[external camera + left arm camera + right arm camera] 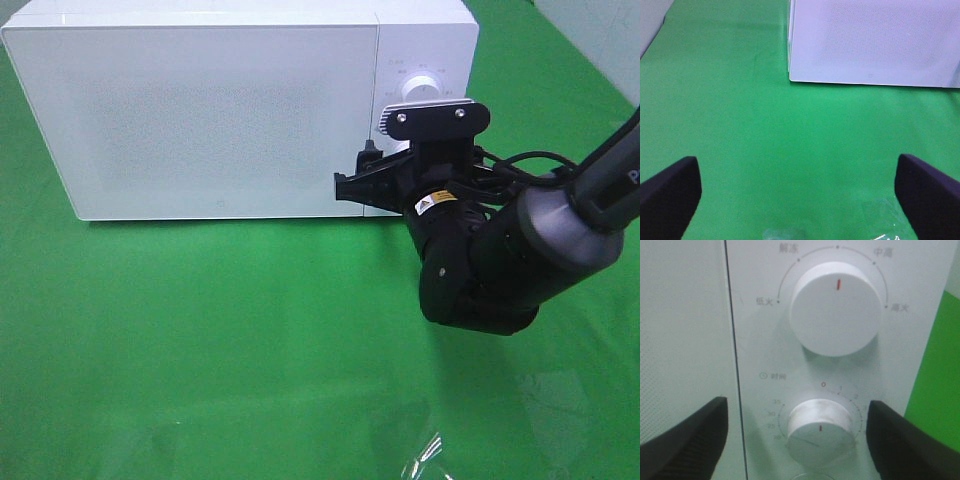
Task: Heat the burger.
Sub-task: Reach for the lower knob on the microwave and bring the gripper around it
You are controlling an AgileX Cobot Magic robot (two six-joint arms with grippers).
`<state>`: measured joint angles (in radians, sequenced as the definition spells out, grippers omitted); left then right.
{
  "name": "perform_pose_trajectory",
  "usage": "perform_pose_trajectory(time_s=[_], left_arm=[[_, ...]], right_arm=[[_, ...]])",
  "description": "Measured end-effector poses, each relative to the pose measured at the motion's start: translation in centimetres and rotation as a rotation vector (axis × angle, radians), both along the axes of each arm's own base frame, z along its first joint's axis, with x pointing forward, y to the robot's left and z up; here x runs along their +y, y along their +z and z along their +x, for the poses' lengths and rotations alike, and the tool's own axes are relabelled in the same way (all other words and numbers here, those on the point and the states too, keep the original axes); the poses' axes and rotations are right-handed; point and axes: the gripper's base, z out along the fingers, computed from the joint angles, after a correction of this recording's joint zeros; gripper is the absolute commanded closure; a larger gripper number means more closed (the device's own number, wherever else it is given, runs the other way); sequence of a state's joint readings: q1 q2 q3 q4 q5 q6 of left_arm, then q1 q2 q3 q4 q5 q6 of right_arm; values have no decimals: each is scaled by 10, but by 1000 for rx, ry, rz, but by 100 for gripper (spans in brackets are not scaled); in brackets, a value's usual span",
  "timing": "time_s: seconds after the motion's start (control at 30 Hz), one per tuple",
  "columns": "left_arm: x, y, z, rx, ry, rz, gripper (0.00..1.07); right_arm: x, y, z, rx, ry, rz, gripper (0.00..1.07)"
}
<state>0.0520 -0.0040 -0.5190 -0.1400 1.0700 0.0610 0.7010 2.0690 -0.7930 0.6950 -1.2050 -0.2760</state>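
Observation:
The burger is out of view. The white microwave (pixel 220 110) stands at the back of the green cloth with its door shut. My right gripper (pixel 385 170) is at the control panel. In the right wrist view its fingers stand open (pixel 797 410) on either side of the lower timer knob (pixel 820 432) with a gap on each side. That knob's red mark points up, toward the 0 at the top. On the upper power knob (pixel 835 307) the red mark points up. My left gripper (pixel 797 165) hangs open over bare cloth, facing the microwave's lower left corner (pixel 792 77).
Green cloth (pixel 200 330) covers the table in front of the microwave. A crumpled clear plastic piece (pixel 425 460) lies near the front edge, also seen as clear plastic (pixel 882 235) below the left gripper. The right arm (pixel 500 260) reaches in from the right.

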Motion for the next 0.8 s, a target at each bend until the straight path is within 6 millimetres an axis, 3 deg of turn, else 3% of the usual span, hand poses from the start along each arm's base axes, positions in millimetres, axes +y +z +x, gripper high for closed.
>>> perform_pose_trajectory(time_s=[0.5, 0.73, 0.8], left_arm=[[0, 0, 0, 0, 0, 0, 10], [0, 0, 0, 0, 0, 0, 10], [0, 0, 0, 0, 0, 0, 10]], right_arm=[[-4, -11, 11, 12, -32, 4, 35], [-5, -14, 14, 15, -43, 6, 42], [-4, -17, 14, 20, -43, 2, 51]])
